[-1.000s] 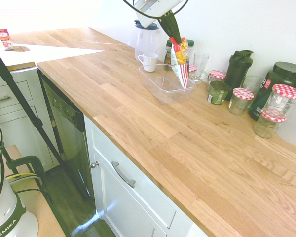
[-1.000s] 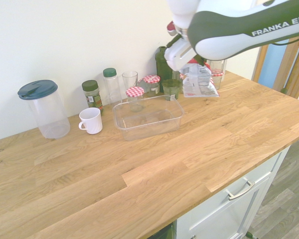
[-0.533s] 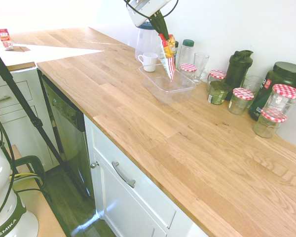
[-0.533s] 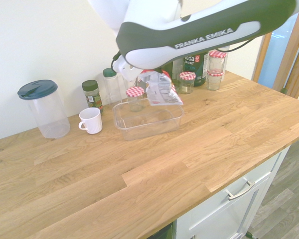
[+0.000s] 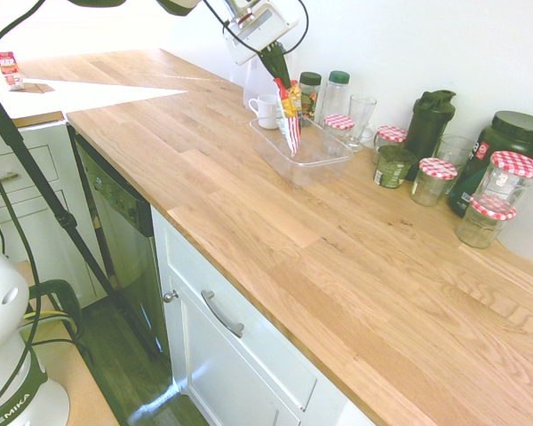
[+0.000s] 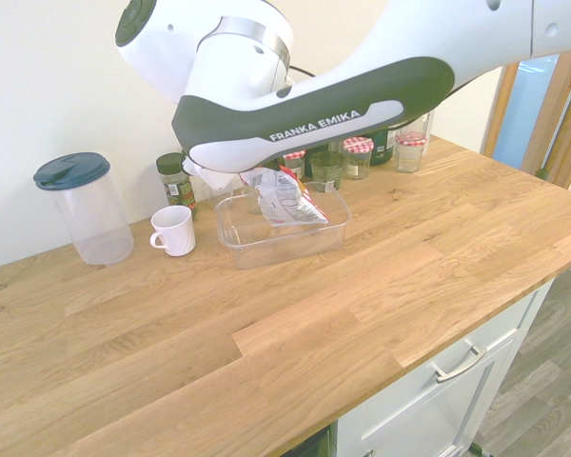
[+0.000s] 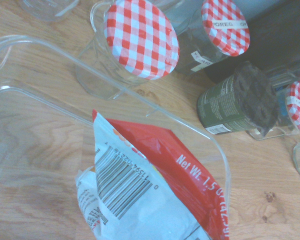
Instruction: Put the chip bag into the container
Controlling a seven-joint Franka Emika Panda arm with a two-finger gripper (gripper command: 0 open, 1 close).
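A: How far along are we?

B: Most of the way, I'd say. The gripper [image 5: 276,71] has its fingers pinched on the top edge of the chip bag [image 5: 289,114] — the bag hangs straight below it, its striped lower end down inside the walls of the container [image 5: 324,163].

A: So it's in?

B: Not released. In the second exterior view the chip bag [image 6: 284,198] droops from under the arm over the middle of the container [image 6: 284,242]; whether its tip touches the floor of the tub I cannot tell. The wrist view shows the bag's barcode side [image 7: 140,190] with the clear rim [image 7: 160,111] curving round it.

A: What's around the tool?

B: To its left, a white mug [image 6: 174,229] just beside the tub. Behind it, spice bottles [image 5: 335,92] and a jar with a red-checked lid [image 7: 138,41] — close to the far rim.

A: What's left?

B: By my reading, opening the fingers so the bag drops flat, then lifting clear.
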